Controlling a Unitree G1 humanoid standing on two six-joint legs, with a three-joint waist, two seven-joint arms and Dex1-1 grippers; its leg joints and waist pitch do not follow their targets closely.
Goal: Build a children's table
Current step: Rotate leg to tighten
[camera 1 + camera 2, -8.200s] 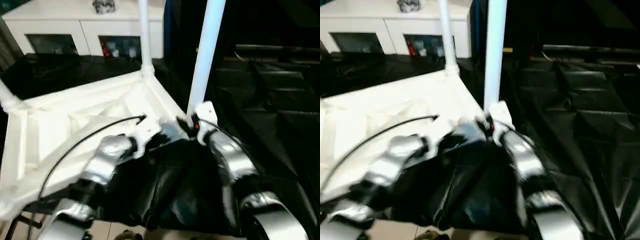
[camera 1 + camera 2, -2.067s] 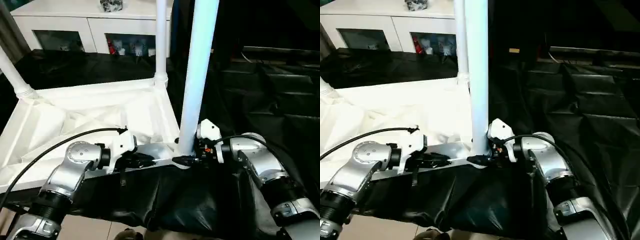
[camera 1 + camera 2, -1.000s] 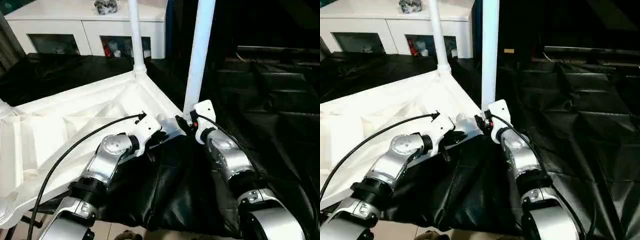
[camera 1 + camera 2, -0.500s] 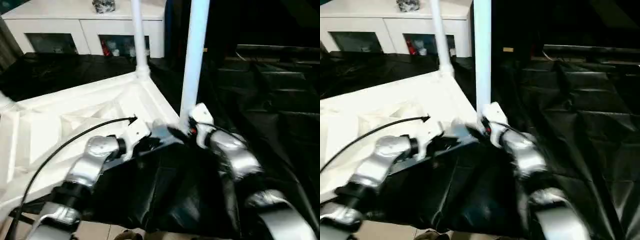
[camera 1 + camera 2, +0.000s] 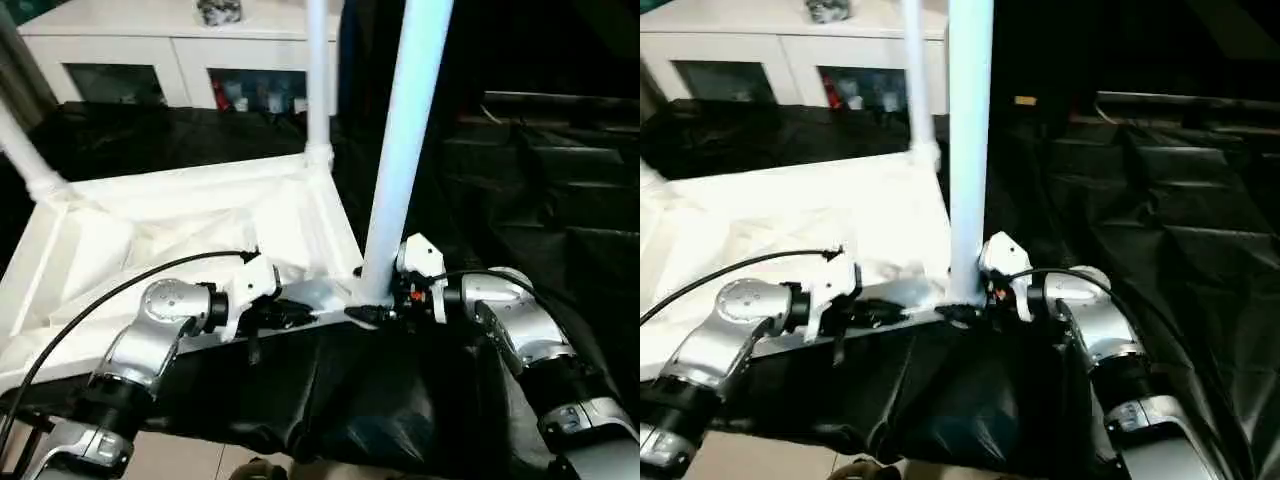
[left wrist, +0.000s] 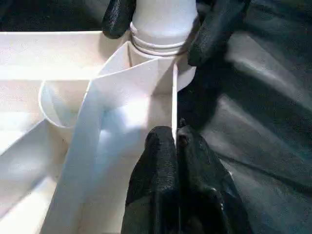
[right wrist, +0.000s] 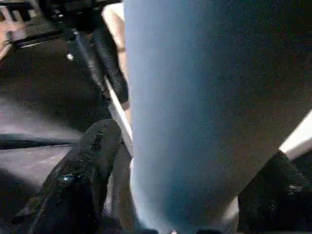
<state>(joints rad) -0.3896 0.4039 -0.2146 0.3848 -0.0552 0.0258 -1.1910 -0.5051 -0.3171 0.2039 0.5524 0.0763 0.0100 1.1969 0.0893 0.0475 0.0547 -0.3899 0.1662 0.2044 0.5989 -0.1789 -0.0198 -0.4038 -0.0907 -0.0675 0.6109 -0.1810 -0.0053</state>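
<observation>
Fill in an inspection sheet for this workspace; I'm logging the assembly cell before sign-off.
Surface: black sheeting covers the work area, creased.
Job's things: white tabletop lies underside up, ribs showing; near leg stands upright in its corner socket, far leg in another, a third leg at the left corner.
Clutter: nothing seen.
Grippers: left end effector shut, pinching the tabletop's thin edge wall; right end effector has a finger on each side of the near leg's base.
Cables: a black cable arcs over the left forearm.
Surroundings: white glass-door cabinet behind, a small object on top.
</observation>
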